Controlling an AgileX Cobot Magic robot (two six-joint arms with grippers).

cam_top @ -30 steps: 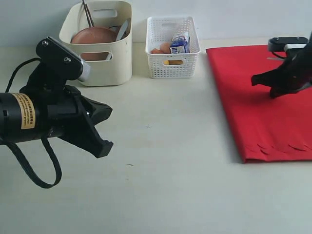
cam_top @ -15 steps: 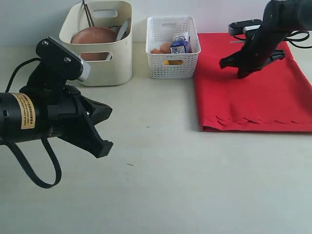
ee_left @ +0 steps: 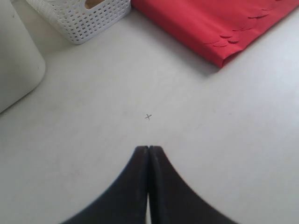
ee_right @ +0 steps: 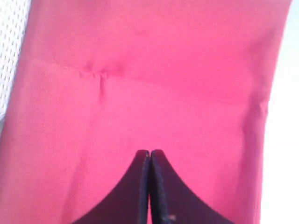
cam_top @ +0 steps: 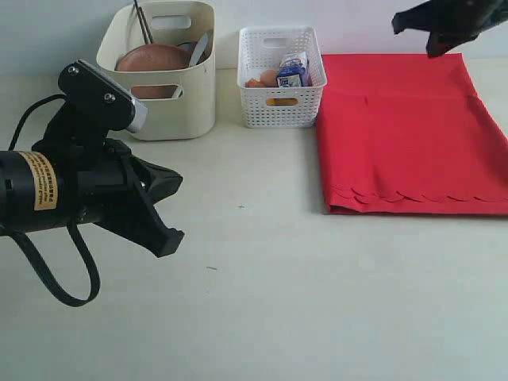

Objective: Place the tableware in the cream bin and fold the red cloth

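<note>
The red cloth (cam_top: pixel 405 131) lies folded on the table, right of the baskets, with its scalloped edge (cam_top: pixel 413 197) toward the front. The cream bin (cam_top: pixel 163 103) at the back left holds a round brown plate (cam_top: pixel 151 57), dark chopsticks (cam_top: pixel 143 22) and a silver table knife (cam_top: pixel 200 48). My right gripper (cam_top: pixel 429 36) hangs above the cloth's far edge, shut and empty; its wrist view shows the gripper (ee_right: pixel 150 152) over red fabric (ee_right: pixel 149 70). My left gripper (cam_top: pixel 168 208) hovers over bare table in front of the bin, shut with nothing in it (ee_left: pixel 148 148).
A white lattice basket (cam_top: pixel 282 99) stands between the bin and the cloth, holding a blue-and-white milk carton (cam_top: pixel 294 70) and eggs (cam_top: pixel 262 78). The left wrist view shows the basket's corner (ee_left: pixel 79 16), the bin's wall (ee_left: pixel 16 60) and the cloth's corner (ee_left: pixel 210 23).
The cloth shifted left toward the basket and now lies flat, scalloped edge at the front. My right gripper lifted off it and moved to the back. The left arm stayed still.
</note>
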